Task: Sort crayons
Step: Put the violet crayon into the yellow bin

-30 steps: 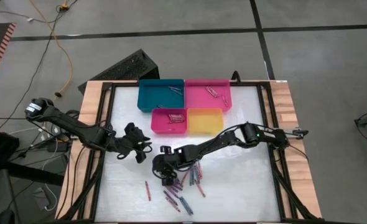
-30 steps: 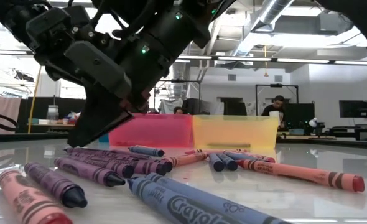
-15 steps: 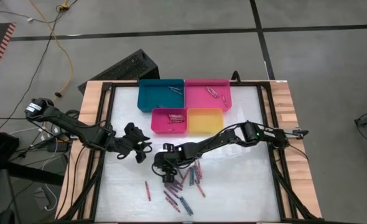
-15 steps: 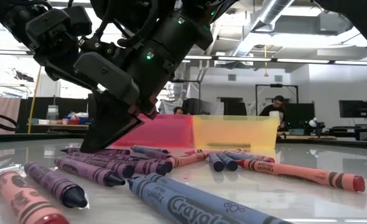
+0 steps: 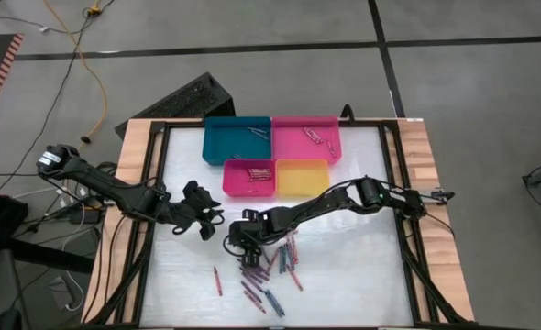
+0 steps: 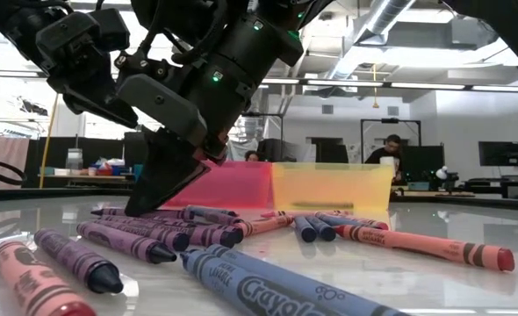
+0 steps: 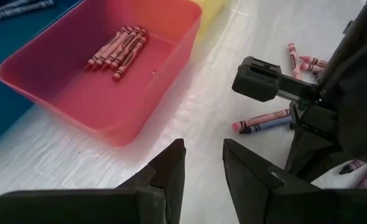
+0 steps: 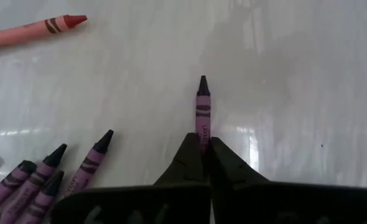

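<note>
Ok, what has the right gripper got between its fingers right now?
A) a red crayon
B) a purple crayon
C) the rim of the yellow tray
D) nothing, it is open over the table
B: in the right wrist view the right gripper is shut on a purple crayon, whose tip pokes out past the fingers.

glossy white tabletop (image 6: 470,290) – paper-wrapped crayons (image 6: 417,241), translucent plastic trays (image 6: 329,186), wooden side rails (image 5: 133,160).

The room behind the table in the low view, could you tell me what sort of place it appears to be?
Probably a lab or workshop: exposed ceiling ducts, a monitor on a bench, and a person at a workstation.
</note>
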You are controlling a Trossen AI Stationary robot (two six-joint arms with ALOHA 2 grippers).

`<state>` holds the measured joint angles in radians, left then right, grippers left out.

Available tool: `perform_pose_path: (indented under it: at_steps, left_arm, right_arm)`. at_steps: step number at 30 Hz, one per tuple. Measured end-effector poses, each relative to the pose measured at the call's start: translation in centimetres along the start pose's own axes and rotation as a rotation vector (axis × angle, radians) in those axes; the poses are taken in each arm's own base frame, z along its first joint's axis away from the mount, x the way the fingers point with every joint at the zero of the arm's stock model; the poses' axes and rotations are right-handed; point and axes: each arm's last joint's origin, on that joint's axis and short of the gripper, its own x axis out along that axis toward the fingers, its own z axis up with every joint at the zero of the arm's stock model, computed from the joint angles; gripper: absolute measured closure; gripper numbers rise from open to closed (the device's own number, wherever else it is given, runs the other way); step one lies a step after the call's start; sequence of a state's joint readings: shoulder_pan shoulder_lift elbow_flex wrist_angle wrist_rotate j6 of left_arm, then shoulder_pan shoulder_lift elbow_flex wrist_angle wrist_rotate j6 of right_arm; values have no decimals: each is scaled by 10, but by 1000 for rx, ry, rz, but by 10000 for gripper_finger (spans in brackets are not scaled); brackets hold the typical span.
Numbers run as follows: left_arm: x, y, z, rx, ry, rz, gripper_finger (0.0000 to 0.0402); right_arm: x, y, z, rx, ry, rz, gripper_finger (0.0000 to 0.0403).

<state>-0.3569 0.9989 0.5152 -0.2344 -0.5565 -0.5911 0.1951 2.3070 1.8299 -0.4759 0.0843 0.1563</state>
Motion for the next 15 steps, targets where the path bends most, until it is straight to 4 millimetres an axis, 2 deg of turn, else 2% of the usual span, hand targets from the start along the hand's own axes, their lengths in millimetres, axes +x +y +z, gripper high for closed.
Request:
perform_pose_path:
  at_steps: [5,10,15]
  left_arm:
    - [0,0,0,1,3,0,303]
    - [0,0,-1,4,5,1,303]
    - [0,1,-1,13,14,6,303]
  right_arm:
    - [0,0,1,-28,-4,-14,398]
    - [-5,0,10,-98,-23,-17,399]
    - [-18,-13,21,-141,-5,-45,399]
